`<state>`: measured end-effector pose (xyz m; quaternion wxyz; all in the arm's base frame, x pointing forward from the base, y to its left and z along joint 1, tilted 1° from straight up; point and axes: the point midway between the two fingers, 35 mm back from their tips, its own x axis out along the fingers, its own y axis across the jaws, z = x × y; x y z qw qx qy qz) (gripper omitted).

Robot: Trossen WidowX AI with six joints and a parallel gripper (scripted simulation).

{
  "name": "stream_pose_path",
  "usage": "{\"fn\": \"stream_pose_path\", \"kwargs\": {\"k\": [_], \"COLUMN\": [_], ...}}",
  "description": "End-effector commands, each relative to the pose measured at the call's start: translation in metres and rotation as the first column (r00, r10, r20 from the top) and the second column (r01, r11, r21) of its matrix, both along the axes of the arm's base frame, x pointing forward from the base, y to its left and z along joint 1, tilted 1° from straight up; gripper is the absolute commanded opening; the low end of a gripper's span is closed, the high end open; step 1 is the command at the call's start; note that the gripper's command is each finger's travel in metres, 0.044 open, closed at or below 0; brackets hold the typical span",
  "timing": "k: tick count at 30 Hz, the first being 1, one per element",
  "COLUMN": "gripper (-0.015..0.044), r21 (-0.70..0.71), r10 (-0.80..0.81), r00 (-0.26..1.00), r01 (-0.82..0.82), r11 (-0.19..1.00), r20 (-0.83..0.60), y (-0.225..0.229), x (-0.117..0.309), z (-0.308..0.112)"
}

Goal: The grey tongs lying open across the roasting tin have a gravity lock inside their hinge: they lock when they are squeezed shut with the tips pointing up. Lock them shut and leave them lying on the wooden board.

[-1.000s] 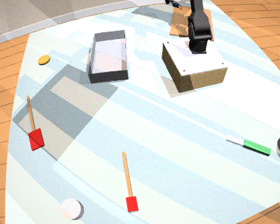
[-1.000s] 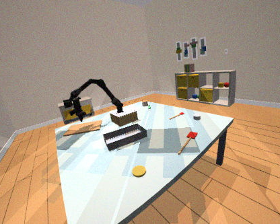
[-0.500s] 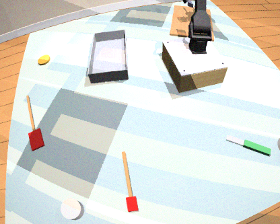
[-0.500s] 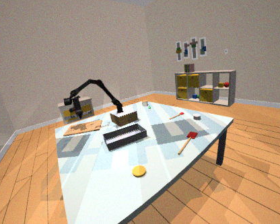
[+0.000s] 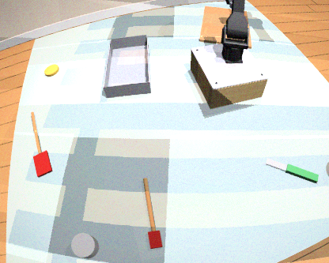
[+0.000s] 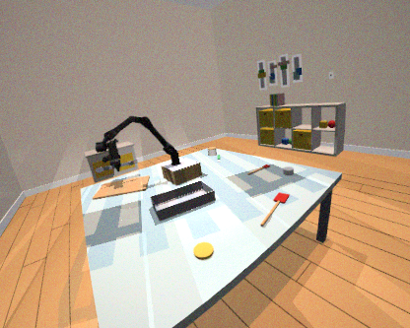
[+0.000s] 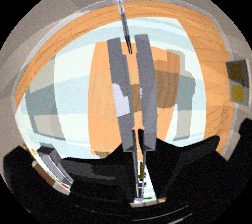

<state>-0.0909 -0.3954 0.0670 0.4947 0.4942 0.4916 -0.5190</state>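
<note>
My gripper point(image 6: 116, 167) point(image 7: 136, 132) is shut on the grey tongs point(image 6: 130, 166) point(image 7: 125, 25). It points down and holds them crosswise in the air above the wooden board point(image 5: 214, 25) point(image 6: 105, 191) point(image 7: 100, 100). The tongs' long parts run up and down through the wrist view. In the top view the arm hides the gripper and tongs. The frames do not show whether the hinge lock is engaged. The grey roasting tin point(image 5: 126, 89) point(image 6: 183, 208) stands on the table, with no tongs on it.
The arm's base block point(image 5: 238, 90) point(image 6: 183, 173) stands beside the board. A yellow disc point(image 5: 51, 69) point(image 6: 203, 250) lies beyond the tin. Two red spatulas point(image 5: 43, 163) point(image 5: 155, 239), a grey cylinder point(image 5: 83, 245) and a green-handled knife point(image 5: 302, 173) lie farther away.
</note>
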Motion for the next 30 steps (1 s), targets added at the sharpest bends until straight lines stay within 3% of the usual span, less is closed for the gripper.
{"fn": "stream_pose_path", "kwargs": {"k": [1,30], "gripper": [-0.015,-0.015], "r21": [-0.035,-0.503], "r10": [-0.005,-0.04], "r00": [1.0,0.999], "r01": [0.005,0.045], "r11": [0.999,0.863], "r20": [0.0,0.022], "y": [-0.002,-0.022], "x": [-0.003,-0.014], "z": [-0.002,-0.018]}}
